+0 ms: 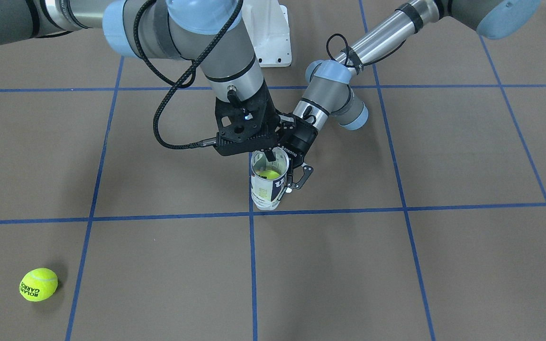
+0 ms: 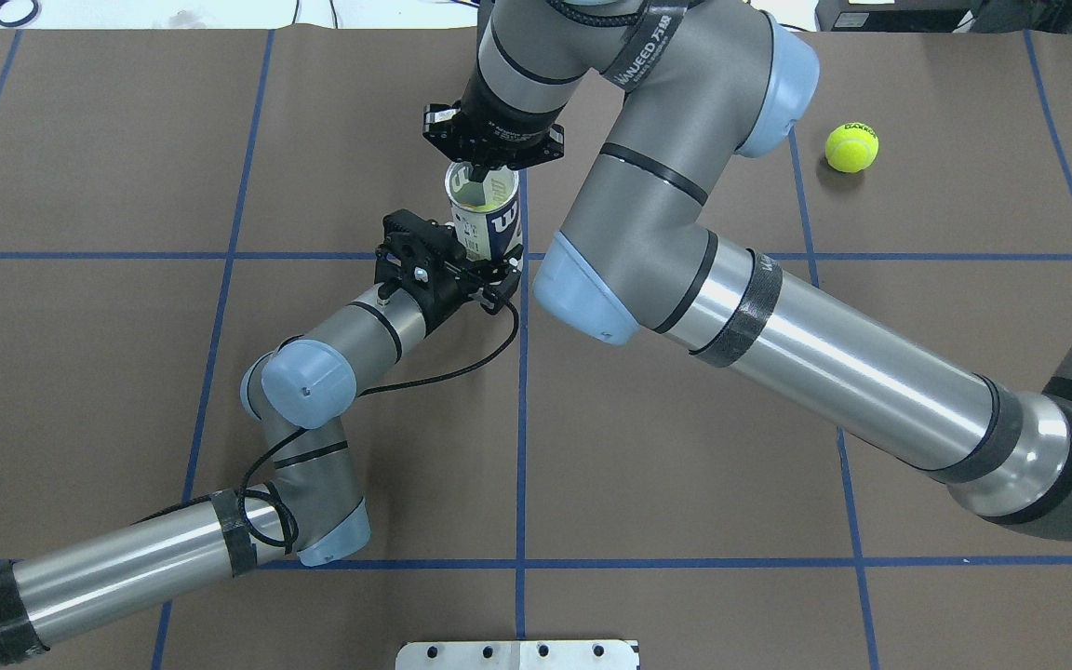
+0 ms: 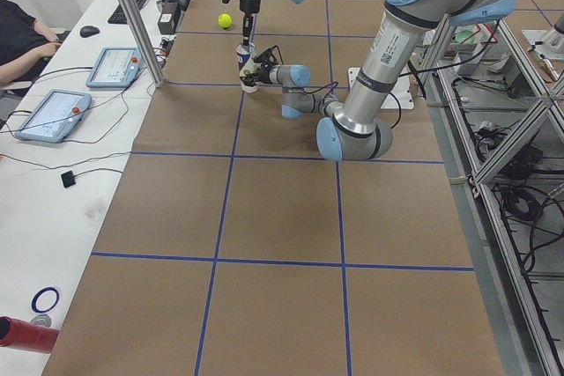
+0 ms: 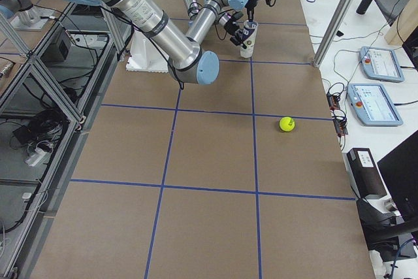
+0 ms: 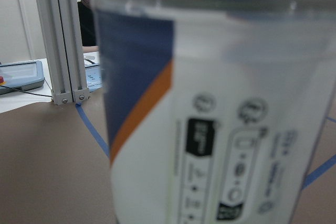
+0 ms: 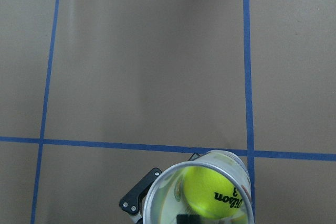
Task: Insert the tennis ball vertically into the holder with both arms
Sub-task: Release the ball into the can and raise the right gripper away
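The holder [image 1: 267, 187] stands straight up on the table [image 1: 396, 265], near the middle, with its open mouth on top. The right hand [image 2: 482, 172] hangs right over that mouth, with one finger dipping just inside the rim. Its fingers are together. The left hand [image 2: 485, 265] comes in from the side, low down, and looks clamped on the holder to keep it steady.

The holder's long way runs up and down, so I think any move in or out must go straight up or down.

There are two balls. One ball [image 6: 212, 192] sits down inside the holder. The other ball [image 1: 39, 284] lies loose, far off on the robot's right side, nearer the right arm. There is one holder and two arms.
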`<state>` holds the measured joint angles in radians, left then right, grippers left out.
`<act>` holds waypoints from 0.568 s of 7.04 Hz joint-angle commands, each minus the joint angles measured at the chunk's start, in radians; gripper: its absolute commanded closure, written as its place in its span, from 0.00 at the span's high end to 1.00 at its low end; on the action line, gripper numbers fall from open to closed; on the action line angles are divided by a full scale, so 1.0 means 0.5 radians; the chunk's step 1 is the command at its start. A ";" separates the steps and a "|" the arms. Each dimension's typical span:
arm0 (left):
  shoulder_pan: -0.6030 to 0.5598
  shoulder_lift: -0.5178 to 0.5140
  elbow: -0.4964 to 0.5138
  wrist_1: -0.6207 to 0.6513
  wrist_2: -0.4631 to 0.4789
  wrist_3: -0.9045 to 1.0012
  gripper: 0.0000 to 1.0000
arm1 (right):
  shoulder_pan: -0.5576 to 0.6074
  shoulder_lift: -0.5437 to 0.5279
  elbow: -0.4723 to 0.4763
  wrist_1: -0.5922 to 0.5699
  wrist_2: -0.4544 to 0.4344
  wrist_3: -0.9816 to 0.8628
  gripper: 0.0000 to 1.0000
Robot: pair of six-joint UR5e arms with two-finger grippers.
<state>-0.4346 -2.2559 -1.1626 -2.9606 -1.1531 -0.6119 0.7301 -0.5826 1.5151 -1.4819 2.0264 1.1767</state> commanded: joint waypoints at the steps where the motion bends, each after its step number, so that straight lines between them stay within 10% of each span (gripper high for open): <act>1: -0.002 -0.001 0.000 0.000 -0.001 0.000 0.75 | 0.156 0.002 0.062 0.000 0.109 0.003 0.00; 4: -0.002 -0.004 0.000 0.000 -0.001 0.003 0.75 | 0.658 -0.299 0.181 -0.003 0.414 -0.234 0.00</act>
<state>-0.4356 -2.2575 -1.1628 -2.9606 -1.1535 -0.6111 0.9657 -0.6418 1.5669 -1.4832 2.1959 1.1428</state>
